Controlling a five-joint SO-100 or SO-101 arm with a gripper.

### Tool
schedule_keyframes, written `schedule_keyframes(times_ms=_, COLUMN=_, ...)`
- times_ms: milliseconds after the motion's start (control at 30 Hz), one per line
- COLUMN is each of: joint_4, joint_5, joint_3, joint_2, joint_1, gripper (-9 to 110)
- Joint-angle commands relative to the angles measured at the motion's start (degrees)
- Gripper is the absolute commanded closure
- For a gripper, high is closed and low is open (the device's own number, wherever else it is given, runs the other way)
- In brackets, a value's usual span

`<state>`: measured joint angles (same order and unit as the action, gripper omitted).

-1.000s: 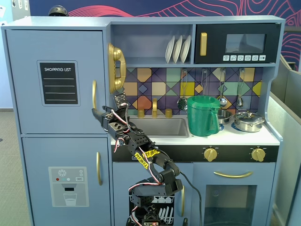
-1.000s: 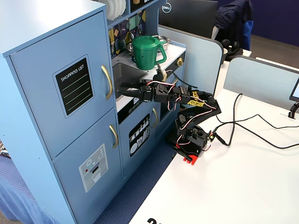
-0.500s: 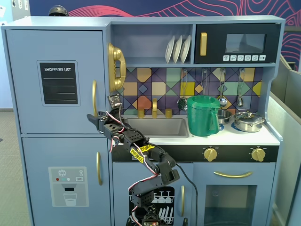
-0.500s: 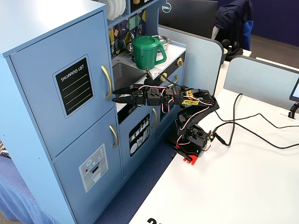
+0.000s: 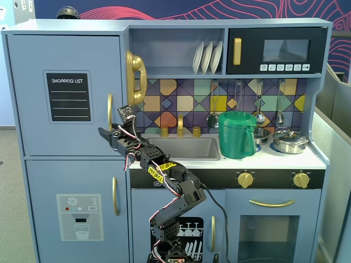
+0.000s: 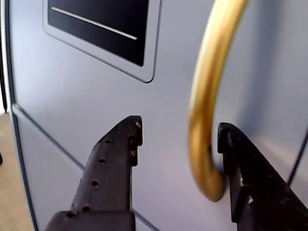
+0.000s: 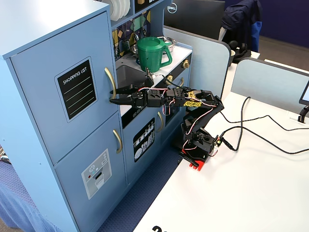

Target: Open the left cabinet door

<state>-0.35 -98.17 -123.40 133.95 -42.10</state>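
The left cabinet door [image 5: 66, 60] is light blue with a black "SHOPPING LIST" panel [image 5: 68, 97] and looks shut; it also shows in the other fixed view [image 7: 43, 72] and fills the wrist view [image 6: 96, 96]. Its curved gold handle [image 5: 109, 111] runs vertically near the door's right edge. My gripper [image 5: 107, 132] is open at the handle's lower end. In the wrist view the gripper [image 6: 180, 125] straddles the handle [image 6: 208, 91]: one finger [image 6: 118, 163] is left of it, the other [image 6: 243, 168] is close against its right side. It also shows in the other fixed view [image 7: 115, 95].
Below is a blue door with a water-dispenser picture [image 5: 80, 217]. A gold toy phone [image 5: 136, 76], a sink [image 5: 186, 148], a green pitcher [image 5: 237, 134] and a black microwave [image 5: 274, 50] sit to the right. The arm's base stands on a white table [image 7: 241, 193] with cables.
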Motion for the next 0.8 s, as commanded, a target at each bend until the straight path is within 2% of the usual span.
schedule_keyframes(times_ms=0, joint_4=-1.93, joint_5=-5.36, joint_3=2.29, joint_2=0.35, joint_1=-4.66, gripper=90)
schedule_keyframes(times_ms=400, joint_4=-3.78, joint_5=-21.88, joint_3=-4.83, joint_2=7.38, joint_1=-16.26, gripper=91)
schedule_keyframes(times_ms=767, joint_4=2.02, joint_5=-18.19, joint_3=-16.52, joint_2=30.32, joint_1=-8.35, gripper=91)
